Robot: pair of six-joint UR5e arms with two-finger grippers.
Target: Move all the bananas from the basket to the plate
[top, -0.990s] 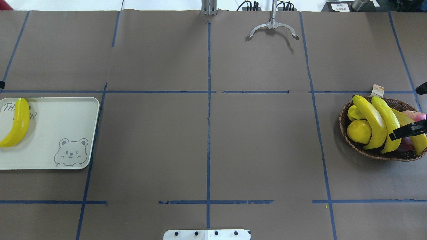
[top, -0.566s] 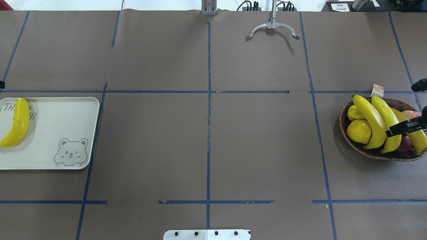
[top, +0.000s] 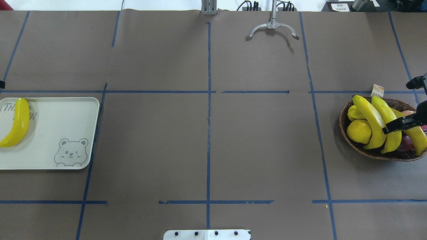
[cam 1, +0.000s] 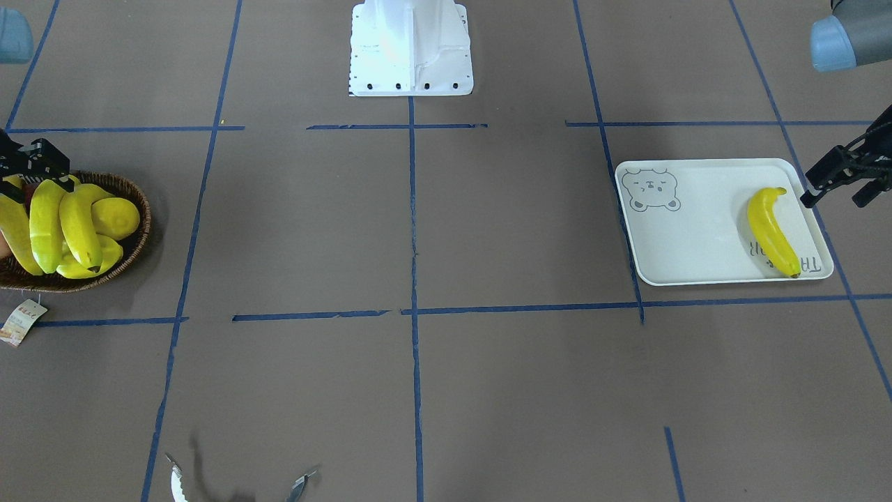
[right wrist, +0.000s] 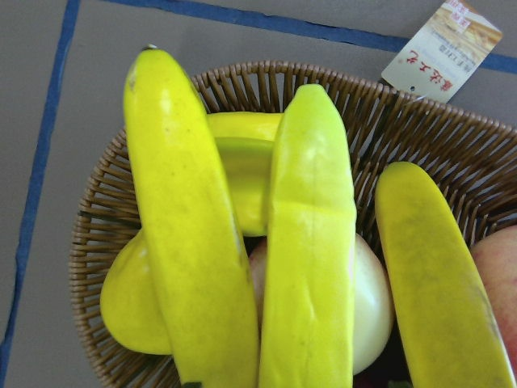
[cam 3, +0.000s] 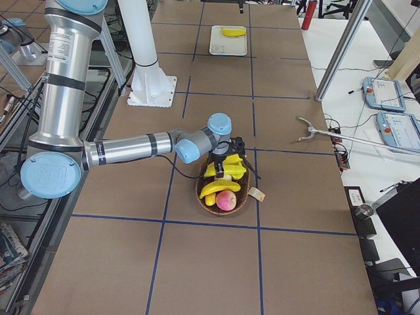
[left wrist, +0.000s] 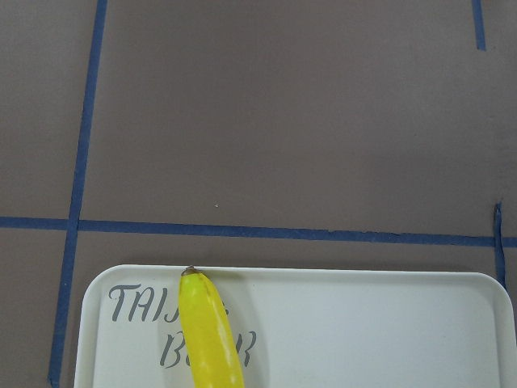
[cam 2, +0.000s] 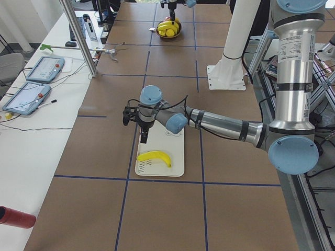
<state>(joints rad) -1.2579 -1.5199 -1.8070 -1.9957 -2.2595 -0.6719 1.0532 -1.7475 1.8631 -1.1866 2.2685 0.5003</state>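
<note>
Hovering over the basket (top: 343, 116), fingers (top: 400, 124) spread wide, the right gripper (top: 395, 107) looks ready to drop and close on the middle banana (top: 386, 110) inside it.

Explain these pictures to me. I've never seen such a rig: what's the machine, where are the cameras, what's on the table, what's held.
It is a robot with two arms, each ending in a two-finger gripper. Two cameras look down on the table, from behind the robot and from across it; two look along it from its ends; one rides on each wrist. On the table are a white plate with one banana on it and a wicker basket holding several more bananas, a lemon and a reddish fruit. The left gripper hangs open by the plate; the right gripper is open over the basket. Nothing is held.
</note>
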